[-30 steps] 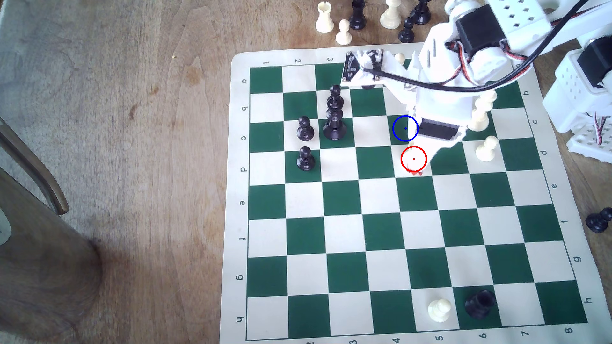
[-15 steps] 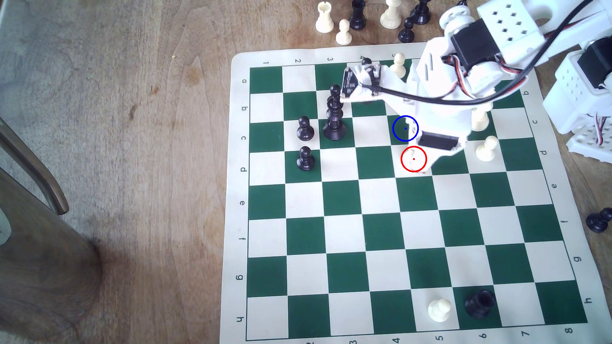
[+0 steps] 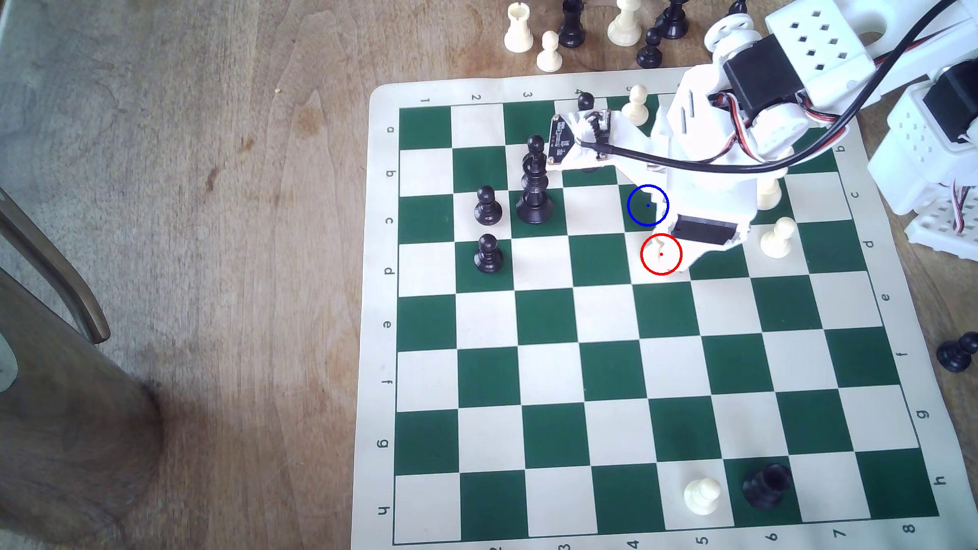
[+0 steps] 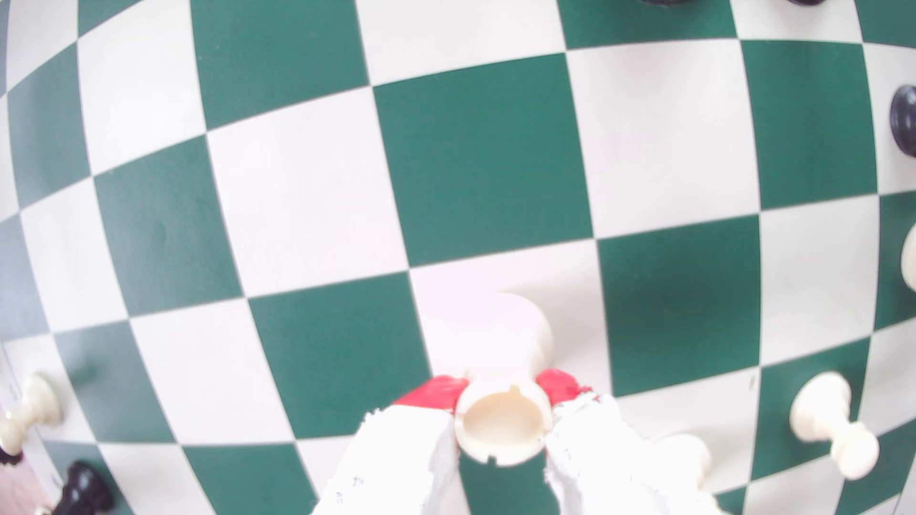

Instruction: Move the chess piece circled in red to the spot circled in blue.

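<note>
Cream-white plastic, the short cup-topped rook (image 4: 503, 430) sits clamped between my red-tipped white fingers (image 4: 560, 384) above the red-ringed cream square (image 3: 661, 254) of the green-and-cream board (image 3: 608, 370). Next to it lies the dark green square with the thin blue ring (image 3: 641, 207), partly covered by my white arm. White pawns (image 3: 777, 238) stand close by on the exterior view's right; a tall black king (image 3: 534, 185) stands well apart on its left.
</note>
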You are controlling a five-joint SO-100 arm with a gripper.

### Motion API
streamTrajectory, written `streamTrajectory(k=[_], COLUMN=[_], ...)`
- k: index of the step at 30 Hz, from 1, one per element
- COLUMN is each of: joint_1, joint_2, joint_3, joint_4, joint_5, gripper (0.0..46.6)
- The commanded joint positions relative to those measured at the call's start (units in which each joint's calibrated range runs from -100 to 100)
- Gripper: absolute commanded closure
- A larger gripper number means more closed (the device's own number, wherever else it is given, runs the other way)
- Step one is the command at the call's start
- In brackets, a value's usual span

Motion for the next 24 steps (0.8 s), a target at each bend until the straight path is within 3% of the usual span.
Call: streamTrajectory(k=[1, 18, 24], joint_1=[0.3, 0.9, 5.0], joint_2=[-5.2, -18.4, -15.9], joint_3=[-1.2, -20.8, -33.5], joint_4=[1.2, 21.1, 29.3], joint_5=[-0.1, -0.3, 1.7], gripper=[43.0, 43.4, 43.4])
